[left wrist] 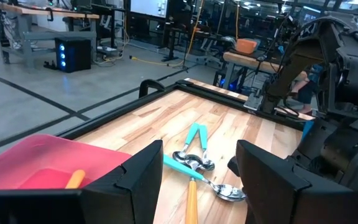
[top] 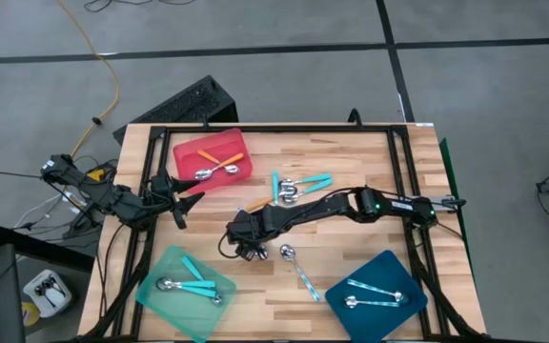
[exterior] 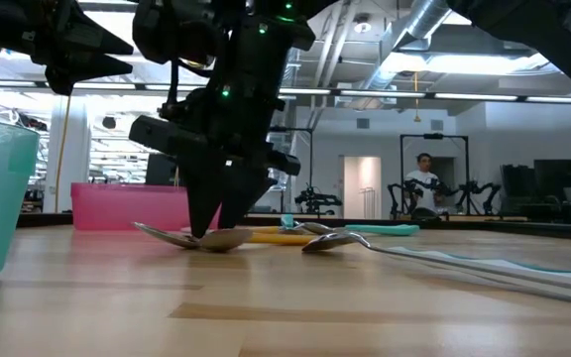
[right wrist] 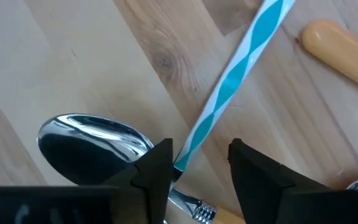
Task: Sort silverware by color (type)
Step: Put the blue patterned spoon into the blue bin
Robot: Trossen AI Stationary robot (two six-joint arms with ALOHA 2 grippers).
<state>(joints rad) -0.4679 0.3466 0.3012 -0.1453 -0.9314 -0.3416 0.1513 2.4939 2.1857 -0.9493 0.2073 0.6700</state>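
Jaws: my right gripper (right wrist: 199,167) parted, straddling the blue-and-white striped spoon handle (right wrist: 232,84) near its shiny bowl (right wrist: 95,140), mid-table, nothing clamped | left gripper (left wrist: 197,180) open, idle beside red tray (left wrist: 23,168) | advice: centre handle, close squarely, lift straight.

1. Both arms matte black, jointed segments, black cables alongside.
2. Right arm (top: 370,204): green indicator light near wrist, white label near base.
3. Gripper fingers (left wrist: 138,177) black, angular, wedge-shaped plastic.
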